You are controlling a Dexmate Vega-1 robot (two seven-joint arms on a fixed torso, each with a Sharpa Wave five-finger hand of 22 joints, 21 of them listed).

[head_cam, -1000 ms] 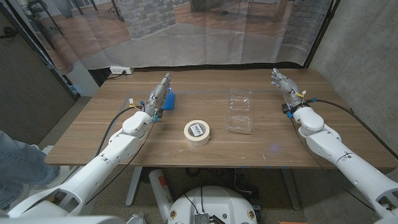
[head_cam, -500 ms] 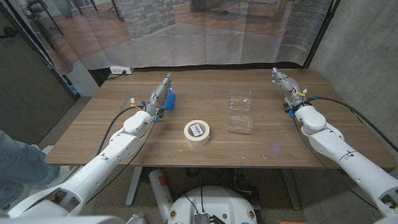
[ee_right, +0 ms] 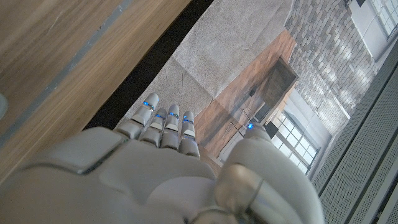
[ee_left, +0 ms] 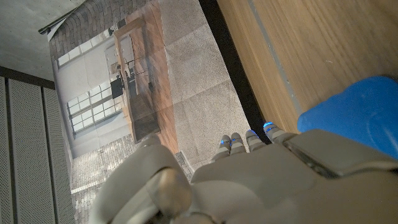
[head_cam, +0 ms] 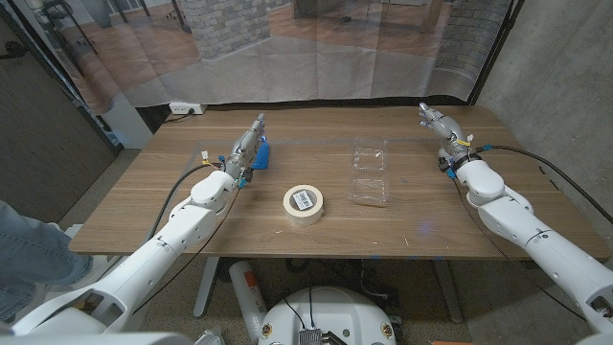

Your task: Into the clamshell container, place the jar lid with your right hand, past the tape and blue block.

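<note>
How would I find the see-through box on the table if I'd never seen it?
Look at the wooden table, then at the white roll of tape in the middle. Just to its right lies the clamshell box, opened out flat. It is the one clear plastic thing; you see the wood through it.

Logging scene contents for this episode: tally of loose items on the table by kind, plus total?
Roll of tape: 1
Blue block: 1
Clear clamshell container, lying open: 1
Total: 3
I cannot make out a jar lid on the table. Neither the left hand nor the right hand holds anything.
</note>
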